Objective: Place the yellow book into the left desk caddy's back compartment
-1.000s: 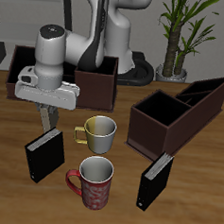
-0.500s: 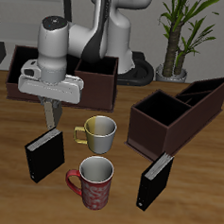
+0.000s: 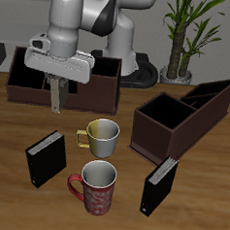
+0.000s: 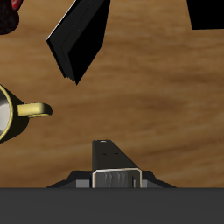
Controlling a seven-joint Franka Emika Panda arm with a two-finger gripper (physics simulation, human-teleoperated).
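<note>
Even, soft overhead light, moderately bright. Faint diffuse shadows on the tabletop (image 3: pixel 203 206) under objects; black book (image 3: pixel 46 157) faces show a slight sheen. Low-res renders, aliased edges, no motion blur, no visible edge distortion.

The arm reaches forward from its base, wrist bent straight down. The gripper (image 3: pixel 56 101) hangs vertically, its fingers (image 3: pixel 56 91) clamped on a thin upright object beneath the wrist.

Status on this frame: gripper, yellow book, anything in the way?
Gripper shut on yellow book, held upright above the table. Left desk caddy across the table. Yellow mug stands between, likely under the path.
</note>
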